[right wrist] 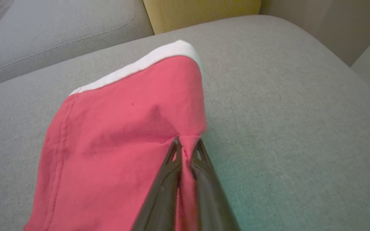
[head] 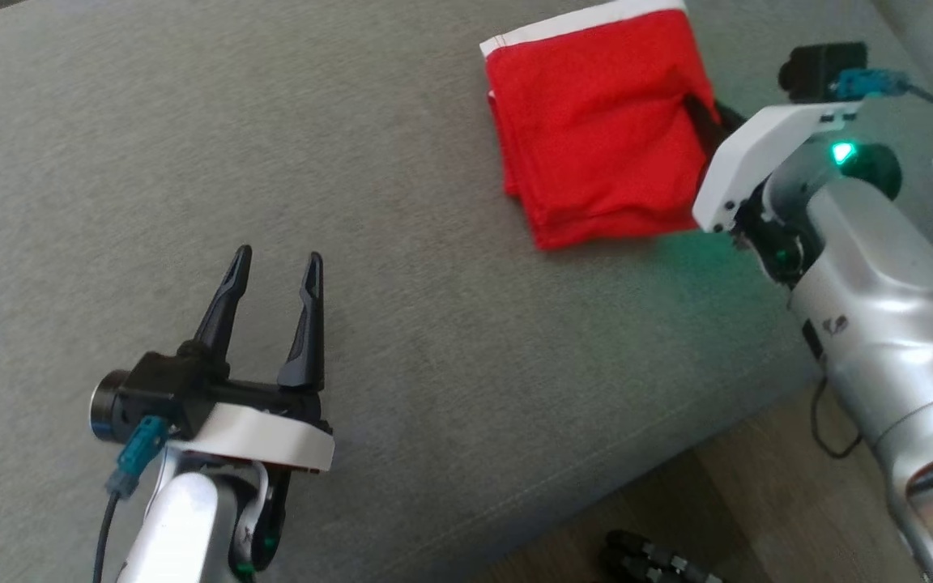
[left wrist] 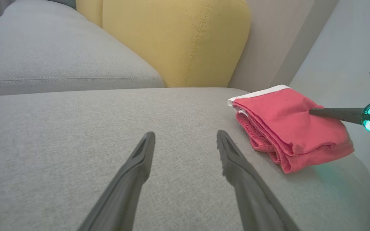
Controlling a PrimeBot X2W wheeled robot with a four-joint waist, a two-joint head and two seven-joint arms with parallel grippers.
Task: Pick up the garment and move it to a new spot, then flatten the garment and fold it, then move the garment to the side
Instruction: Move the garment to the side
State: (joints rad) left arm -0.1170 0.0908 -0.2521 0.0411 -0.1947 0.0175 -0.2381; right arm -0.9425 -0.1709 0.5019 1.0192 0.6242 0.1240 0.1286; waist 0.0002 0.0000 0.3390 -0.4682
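Head view: your left tool (head: pixel 279 255) spread and empty, folded red garment (head: pixel 596 121) upper right on the sofa seat (head: pixel 434 364); left wrist view: layers stacked; right wrist view: right tool (right wrist: pixel 187 142) clenched on its edge, likely leaving only the sideways move.

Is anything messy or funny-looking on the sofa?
Nothing spilled or torn. The folded red garment on the grey sofa cushion has layers that don't line up along one edge, and the right end effector pinches its side into a small pucker.
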